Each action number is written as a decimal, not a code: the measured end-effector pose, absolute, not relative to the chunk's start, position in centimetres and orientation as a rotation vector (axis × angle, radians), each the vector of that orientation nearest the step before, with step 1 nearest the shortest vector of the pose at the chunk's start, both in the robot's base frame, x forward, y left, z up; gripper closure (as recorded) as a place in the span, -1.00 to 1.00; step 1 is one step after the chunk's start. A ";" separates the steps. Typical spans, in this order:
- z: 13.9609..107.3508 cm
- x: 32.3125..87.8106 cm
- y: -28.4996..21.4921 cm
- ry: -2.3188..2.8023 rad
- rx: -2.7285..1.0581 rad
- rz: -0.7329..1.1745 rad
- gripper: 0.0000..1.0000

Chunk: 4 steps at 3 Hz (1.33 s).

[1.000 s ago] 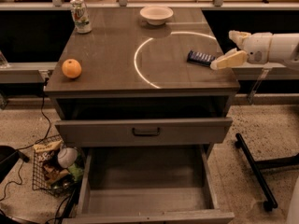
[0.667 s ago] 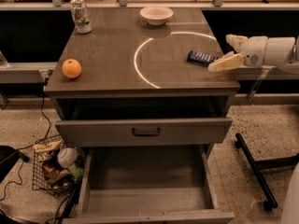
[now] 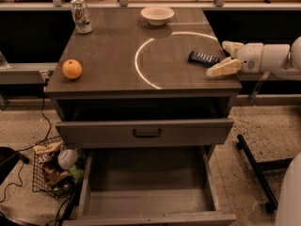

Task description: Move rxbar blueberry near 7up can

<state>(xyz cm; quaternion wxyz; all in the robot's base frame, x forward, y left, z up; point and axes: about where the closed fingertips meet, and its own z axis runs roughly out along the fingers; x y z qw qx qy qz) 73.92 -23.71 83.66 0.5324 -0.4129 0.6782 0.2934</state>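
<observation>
Right of rxbar blueberry (image 3: 203,58): tool (image 3: 226,57), fingers (image 3: 225,68) spread; bowl (image 3: 157,15), orange (image 3: 72,69), 7up can (image 3: 81,16) leftward.

No lettering is legible: the 7up can (image 3: 81,15) shows only green marks, the rxbar blueberry (image 3: 203,58) pale ones. The gripper (image 3: 226,58), fingers apart, hovers just right of the rxbar blueberry at the worktop (image 3: 113,55) edge.

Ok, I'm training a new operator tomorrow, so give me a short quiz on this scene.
1. True or false: the gripper, at the right edge of the table, is shut on the rxbar blueberry.
2. Where on the table does the 7up can stand? A back left, B back right, C front left.
3. Fill in: the fruit near the front left corner is an ___.
Key: 1 false, it is open beside the bar; 2 A; 3 orange.
</observation>
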 end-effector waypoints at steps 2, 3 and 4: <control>82.2 74.0 -22.7 1.609 -0.995 0.754 -0.27; 82.2 74.0 -22.6 1.609 -0.996 0.758 0.20; 82.5 74.0 -22.6 1.609 -0.996 0.758 0.66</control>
